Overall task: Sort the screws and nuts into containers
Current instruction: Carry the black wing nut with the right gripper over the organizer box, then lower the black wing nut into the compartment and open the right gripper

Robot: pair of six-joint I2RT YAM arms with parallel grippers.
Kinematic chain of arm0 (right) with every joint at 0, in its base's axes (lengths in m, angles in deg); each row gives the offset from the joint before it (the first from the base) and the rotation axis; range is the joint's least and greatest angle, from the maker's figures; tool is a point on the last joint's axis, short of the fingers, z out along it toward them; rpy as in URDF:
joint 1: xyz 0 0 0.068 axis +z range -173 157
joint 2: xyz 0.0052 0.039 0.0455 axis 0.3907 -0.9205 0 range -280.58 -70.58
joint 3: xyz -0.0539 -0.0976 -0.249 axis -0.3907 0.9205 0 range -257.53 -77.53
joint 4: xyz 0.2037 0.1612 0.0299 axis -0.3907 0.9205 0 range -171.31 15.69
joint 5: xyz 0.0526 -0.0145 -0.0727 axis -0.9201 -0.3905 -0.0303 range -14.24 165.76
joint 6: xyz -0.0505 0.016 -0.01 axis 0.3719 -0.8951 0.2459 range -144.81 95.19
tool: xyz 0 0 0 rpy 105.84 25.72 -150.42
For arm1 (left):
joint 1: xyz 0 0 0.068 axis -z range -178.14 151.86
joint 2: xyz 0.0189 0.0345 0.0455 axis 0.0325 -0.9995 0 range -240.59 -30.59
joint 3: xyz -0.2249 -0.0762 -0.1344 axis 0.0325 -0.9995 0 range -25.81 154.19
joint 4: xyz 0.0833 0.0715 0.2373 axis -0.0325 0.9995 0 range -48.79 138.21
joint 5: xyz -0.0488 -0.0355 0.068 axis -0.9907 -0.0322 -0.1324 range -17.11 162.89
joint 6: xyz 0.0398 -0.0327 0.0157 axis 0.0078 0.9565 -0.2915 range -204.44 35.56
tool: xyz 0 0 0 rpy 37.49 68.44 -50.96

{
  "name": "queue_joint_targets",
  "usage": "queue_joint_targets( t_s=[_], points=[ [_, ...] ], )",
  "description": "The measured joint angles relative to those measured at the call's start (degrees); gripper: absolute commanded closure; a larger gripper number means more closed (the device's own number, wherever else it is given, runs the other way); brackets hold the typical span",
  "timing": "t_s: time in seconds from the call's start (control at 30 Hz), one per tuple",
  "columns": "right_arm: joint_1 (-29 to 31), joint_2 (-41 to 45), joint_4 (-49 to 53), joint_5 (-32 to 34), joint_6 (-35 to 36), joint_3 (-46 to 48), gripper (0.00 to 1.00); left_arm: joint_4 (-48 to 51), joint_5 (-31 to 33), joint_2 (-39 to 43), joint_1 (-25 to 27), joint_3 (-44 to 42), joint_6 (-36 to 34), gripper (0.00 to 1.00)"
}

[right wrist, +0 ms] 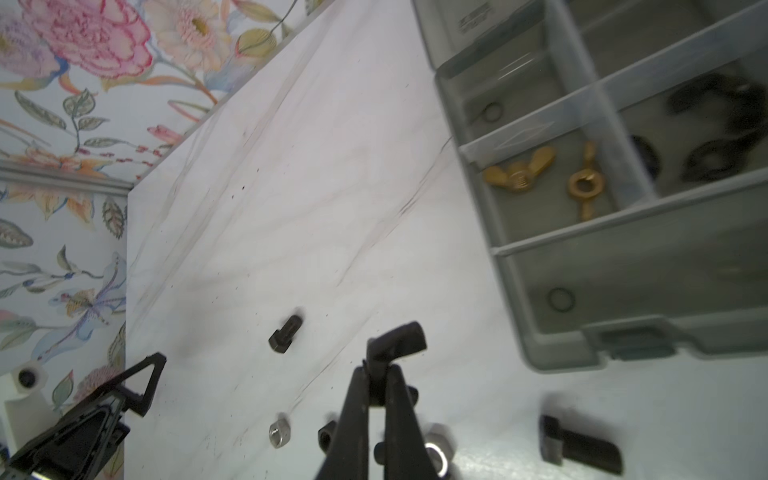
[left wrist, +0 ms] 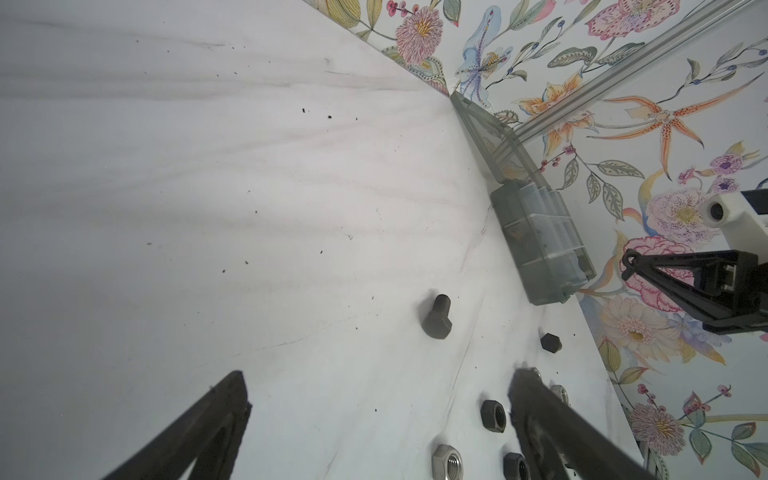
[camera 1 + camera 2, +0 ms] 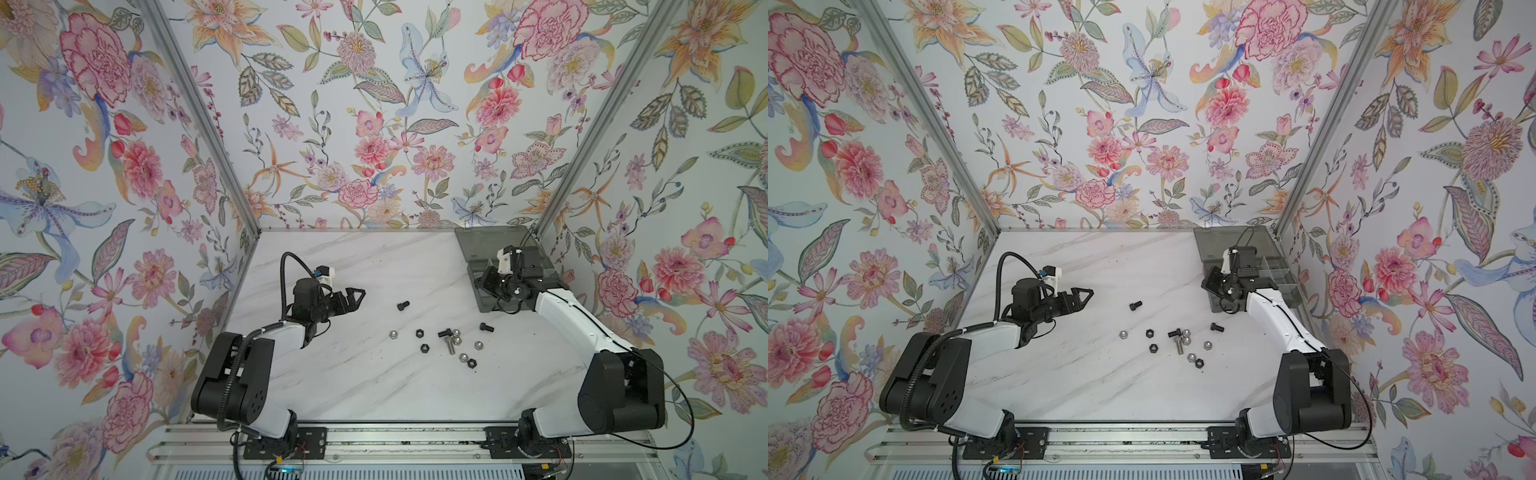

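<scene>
Black wing nut (image 1: 401,338) pinched in right gripper (image 1: 377,374), nr organiser box (image 1: 557,345)

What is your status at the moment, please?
Left gripper open above table. Right gripper shut on small black fastener near organiser box. Several screws and nuts loose on table. Nothing seen blocking the box.

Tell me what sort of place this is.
Probably a robot test cell: a left arm and a right arm bolted to an aluminium rail, floral wallpapered panels boxing in a marble-look tabletop, and loose nuts and screws near an organiser box.
</scene>
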Motion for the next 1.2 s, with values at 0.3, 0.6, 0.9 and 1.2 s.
queue_joint_targets(
  t_s=[0.3,0.6,0.9,1.2],
  points=[
    [-13.84,-7.96,1.44,0.72,3.48,-4.04,1.00,0.00,0.00,0.00,0.00,0.00,0.00,0.01],
    [-14.71,-20.61,1.57,1.49,4.13,-14.34,1.00,0.02,0.00,-0.26,0.00,0.00,0.00,0.01],
    [-14.08,-26.69,1.53,1.53,4.09,-18.88,1.00,0.02,0.00,-0.26,0.00,0.00,0.00,0.01],
    [-11.65,-28.37,1.49,2.14,4.55,-18.88,0.66,0.02,0.00,-0.31,0.00,0.00,0.00,0.01]
  ],
)
